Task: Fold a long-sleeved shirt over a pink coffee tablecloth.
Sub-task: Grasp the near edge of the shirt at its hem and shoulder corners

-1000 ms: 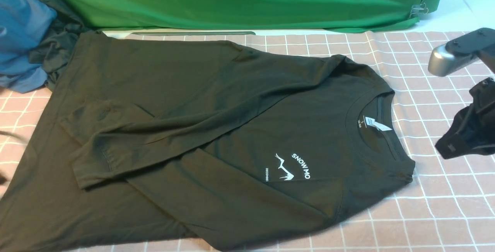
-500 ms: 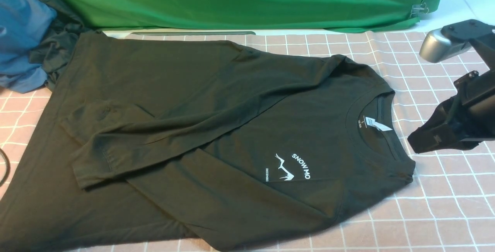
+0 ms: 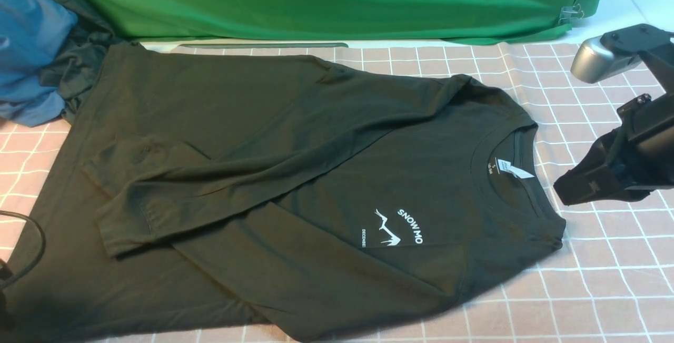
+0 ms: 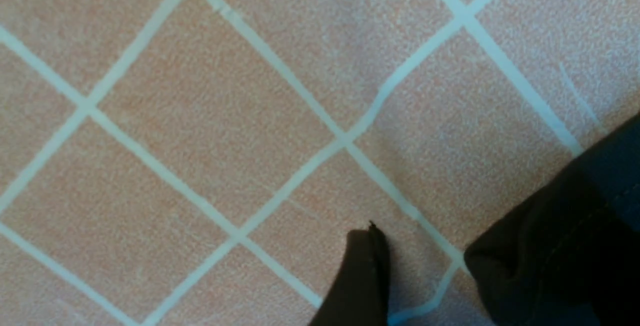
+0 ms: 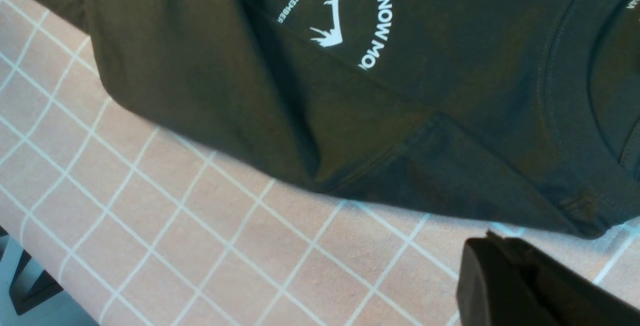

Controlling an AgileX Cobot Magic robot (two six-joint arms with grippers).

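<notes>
The shirt (image 3: 295, 137) lies flat on the tablecloth (image 3: 605, 280), both sleeves (image 3: 237, 179) folded across its chest, collar (image 3: 489, 145) toward my right. My right end effector (image 3: 562, 191) hangs closed and empty just beside the collar. My left end effector (image 4: 367, 271) is over bare tablecloth by a shirt edge; open or closed, I cannot tell

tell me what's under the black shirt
The pink checked tablecloth lies under the long-sleeved shirt, showing along its near, right and far edges. Whatever is beneath the shirt's middle is covered, so cannot be seen.
</notes>
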